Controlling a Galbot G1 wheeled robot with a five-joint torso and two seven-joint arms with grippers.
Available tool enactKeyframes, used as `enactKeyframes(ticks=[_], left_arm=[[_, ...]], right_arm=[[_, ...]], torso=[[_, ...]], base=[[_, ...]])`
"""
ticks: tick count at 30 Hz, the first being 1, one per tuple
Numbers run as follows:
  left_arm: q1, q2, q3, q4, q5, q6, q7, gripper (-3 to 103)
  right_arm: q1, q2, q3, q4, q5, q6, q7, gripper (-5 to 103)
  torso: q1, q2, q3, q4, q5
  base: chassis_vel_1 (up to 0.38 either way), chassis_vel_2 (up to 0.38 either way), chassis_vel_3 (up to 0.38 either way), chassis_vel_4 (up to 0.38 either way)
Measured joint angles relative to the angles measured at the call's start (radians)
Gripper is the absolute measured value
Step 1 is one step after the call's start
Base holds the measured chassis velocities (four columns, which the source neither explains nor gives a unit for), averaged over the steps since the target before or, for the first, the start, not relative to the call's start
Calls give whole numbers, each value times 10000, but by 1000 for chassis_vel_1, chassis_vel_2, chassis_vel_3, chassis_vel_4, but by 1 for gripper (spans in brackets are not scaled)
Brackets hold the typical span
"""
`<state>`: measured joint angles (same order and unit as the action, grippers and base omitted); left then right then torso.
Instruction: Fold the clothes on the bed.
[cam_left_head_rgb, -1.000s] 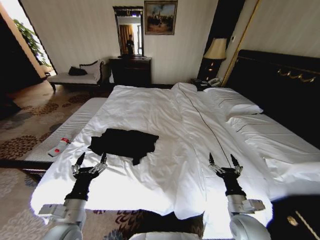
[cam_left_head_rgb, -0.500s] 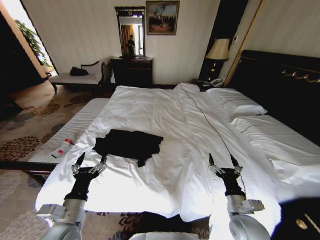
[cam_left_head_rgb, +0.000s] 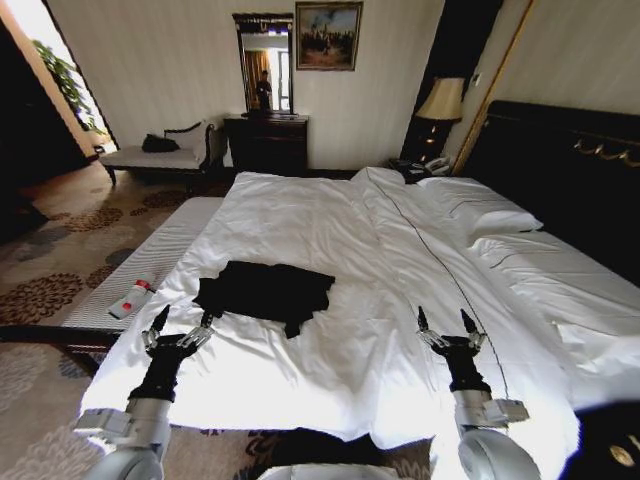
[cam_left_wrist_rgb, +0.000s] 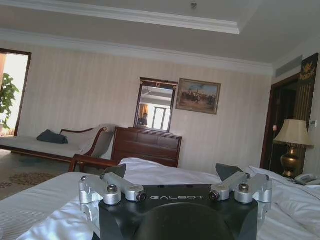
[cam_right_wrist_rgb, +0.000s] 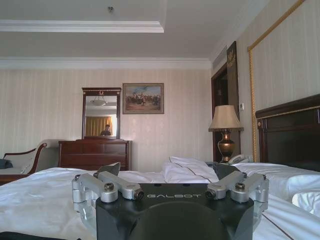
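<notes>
Both tools hang spread and empty over the near edge of the bed (cam_left_head_rgb: 330, 210): the left tool (cam_left_head_rgb: 182, 320) just short of the black T-shirt (cam_left_head_rgb: 265, 289), the right tool (cam_left_head_rgb: 441, 320) well apart from it over bare sheet. Judging by the bunched shirt, folding has not begun; this is the approach, and the next move calls for closing in and pinching an edge. Only the head view shows the whole shirt. Each wrist view looks level across the bed.
</notes>
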<state>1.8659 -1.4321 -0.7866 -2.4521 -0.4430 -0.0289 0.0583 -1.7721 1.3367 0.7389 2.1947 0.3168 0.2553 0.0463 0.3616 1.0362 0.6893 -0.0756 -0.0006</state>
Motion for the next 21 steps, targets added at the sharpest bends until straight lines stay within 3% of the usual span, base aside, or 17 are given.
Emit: enactKeyframes(ticks=[21], left_arm=[[-63,-64,52,111,43,-29,0,100]], right_arm=[[32,6,-29,-80,-25,-12,-14,100]], torso=[[0,0,0,0,1]], base=[[27,80,-27,-90]])
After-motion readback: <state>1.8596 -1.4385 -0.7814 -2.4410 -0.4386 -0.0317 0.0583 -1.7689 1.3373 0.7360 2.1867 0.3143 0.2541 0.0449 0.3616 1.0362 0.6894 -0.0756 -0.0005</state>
